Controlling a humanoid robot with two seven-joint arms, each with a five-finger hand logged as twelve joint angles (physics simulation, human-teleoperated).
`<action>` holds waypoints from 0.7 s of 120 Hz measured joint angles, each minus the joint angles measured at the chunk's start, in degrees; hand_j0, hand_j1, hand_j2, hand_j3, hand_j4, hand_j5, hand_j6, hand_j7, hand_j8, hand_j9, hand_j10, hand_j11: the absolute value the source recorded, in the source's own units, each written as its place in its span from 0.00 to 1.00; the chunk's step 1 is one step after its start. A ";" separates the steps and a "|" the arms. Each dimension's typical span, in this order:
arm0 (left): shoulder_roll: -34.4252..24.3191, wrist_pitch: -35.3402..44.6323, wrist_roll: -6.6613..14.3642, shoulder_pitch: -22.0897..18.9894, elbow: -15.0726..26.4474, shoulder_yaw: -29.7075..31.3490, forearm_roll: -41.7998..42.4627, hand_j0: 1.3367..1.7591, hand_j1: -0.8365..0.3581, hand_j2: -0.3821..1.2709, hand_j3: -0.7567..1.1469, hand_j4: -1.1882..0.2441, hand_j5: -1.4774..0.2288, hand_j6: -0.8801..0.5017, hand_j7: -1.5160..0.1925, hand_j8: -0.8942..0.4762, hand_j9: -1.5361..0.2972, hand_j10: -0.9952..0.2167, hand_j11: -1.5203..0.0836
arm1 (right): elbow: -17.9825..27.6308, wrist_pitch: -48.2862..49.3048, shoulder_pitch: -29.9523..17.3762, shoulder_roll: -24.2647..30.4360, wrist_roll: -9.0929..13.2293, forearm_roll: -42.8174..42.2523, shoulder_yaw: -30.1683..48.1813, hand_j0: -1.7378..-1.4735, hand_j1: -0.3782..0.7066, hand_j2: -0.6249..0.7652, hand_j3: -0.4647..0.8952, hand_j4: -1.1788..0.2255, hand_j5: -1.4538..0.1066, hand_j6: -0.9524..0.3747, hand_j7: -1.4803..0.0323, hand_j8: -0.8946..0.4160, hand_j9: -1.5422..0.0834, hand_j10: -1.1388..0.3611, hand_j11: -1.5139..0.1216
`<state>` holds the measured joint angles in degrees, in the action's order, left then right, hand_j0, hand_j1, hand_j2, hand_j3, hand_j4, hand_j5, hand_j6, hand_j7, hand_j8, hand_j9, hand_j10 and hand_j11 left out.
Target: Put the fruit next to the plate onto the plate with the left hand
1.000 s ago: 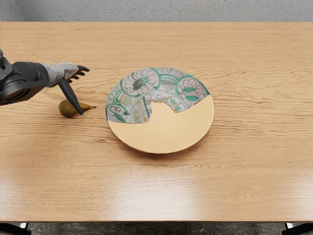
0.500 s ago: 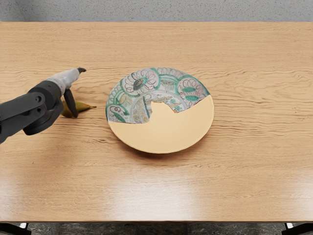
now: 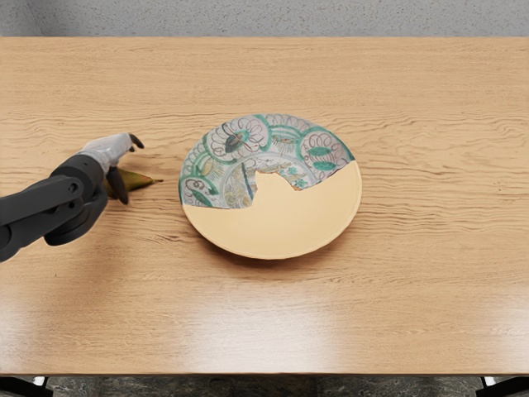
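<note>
Looking down through the head camera, I have the wooden table (image 3: 430, 91) filling the view, far edge along the top, near edge at the bottom, bare board on every side; the plate (image 3: 277, 240) sits about mid-table, green-patterned over its far half and plain tan over the near half, well in from all edges; the left hand (image 3: 107, 159) reaches in from the left on a dark forearm and lies over the pear (image 3: 139, 179), which rests on the wood just beside the plate's left rim, not on it; only the pear's narrow stem end shows, pointing toward the plate, the body hidden beneath the hand; I cannot tell whether the hand is spread or clamped on the fruit; I judge it sits there to take the fat end, leaving the tip free; the run to the plate looks short and unobstructed, needing only a lift over the rim; the right arm is out of view
</note>
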<state>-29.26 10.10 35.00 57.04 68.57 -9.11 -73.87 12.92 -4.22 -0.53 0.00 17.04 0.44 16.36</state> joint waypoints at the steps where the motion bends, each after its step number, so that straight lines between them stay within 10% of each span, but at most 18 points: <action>1: 0.00 0.01 0.00 0.00 -0.11 0.01 0.00 0.76 0.71 0.27 0.40 0.63 0.65 0.43 0.67 0.44 0.64 0.58 0.72 | 0.00 0.00 0.00 0.00 -0.01 0.00 0.00 0.30 0.03 0.45 0.34 0.84 0.93 0.72 0.98 0.68 0.95 0.76 0.93; 84: 0.08 1.65 0.01 -0.09 -1.61 0.07 1.57 0.75 0.49 0.35 0.40 0.42 0.44 0.25 0.46 0.34 0.43 0.37 0.48 | 0.00 0.00 0.00 0.00 -0.02 0.00 0.02 0.30 0.03 0.45 0.34 0.84 0.93 0.72 0.98 0.68 0.95 0.76 0.93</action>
<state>-29.18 11.75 35.01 56.95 66.97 -9.04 -72.30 12.92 -4.22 -0.53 0.00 17.02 0.44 16.38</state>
